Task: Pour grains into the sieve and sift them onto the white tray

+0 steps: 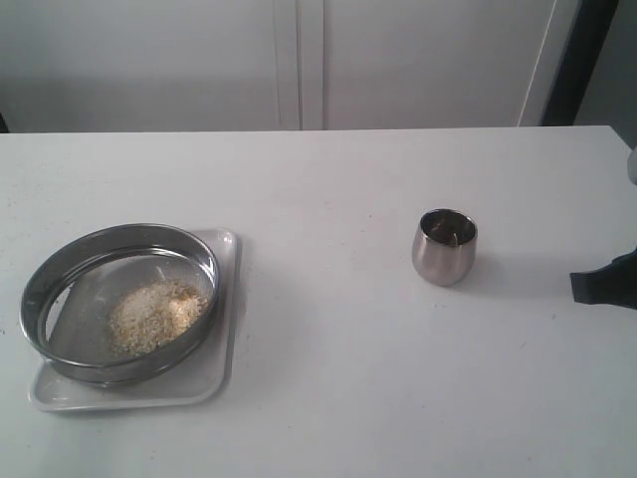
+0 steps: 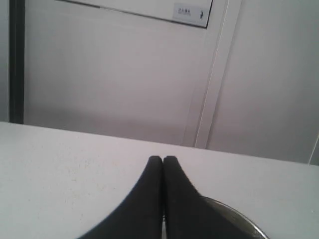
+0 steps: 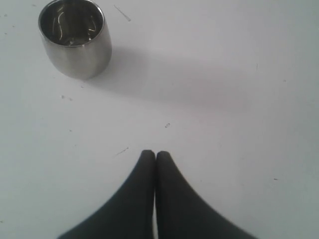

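Both pressed together, empty — left gripper [image 2: 163, 158] is just beside the sieve [image 1: 119, 232] of grains [image 1: 154, 317] on the white tray [image 1: 225, 339], right gripper [image 3: 155, 153] well apart.

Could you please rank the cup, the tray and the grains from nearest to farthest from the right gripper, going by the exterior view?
1. Cup, mid-table, just left of the right gripper.
2. Tray, far left; its right rim comes next.
3. Grains, heaped in the sieve on that tray, further left.
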Action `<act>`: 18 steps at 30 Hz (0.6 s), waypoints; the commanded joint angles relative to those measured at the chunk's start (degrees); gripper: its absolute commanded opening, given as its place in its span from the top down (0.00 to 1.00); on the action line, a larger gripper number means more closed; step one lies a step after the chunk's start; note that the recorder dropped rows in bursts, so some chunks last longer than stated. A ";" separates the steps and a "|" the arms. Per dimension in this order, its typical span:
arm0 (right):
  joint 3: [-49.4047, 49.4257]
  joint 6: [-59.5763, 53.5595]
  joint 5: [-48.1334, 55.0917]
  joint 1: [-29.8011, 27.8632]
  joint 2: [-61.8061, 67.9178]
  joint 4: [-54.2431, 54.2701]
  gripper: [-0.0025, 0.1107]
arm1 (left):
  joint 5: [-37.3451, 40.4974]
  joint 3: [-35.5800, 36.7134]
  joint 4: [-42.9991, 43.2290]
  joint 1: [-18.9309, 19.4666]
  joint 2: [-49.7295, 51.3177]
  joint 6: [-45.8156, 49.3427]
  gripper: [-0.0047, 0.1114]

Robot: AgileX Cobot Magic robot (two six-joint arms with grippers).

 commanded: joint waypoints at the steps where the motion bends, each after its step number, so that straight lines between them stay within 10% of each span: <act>1: 0.26 -0.22 -0.19 0.14 -0.47 -0.22 0.98 | 1.85 -2.15 -0.63 0.02 -0.23 -4.44 0.96; 18: 0.26 -0.22 -0.08 0.14 -0.47 -0.22 0.98 | 23.74 -21.74 -0.52 0.02 21.59 8.10 0.96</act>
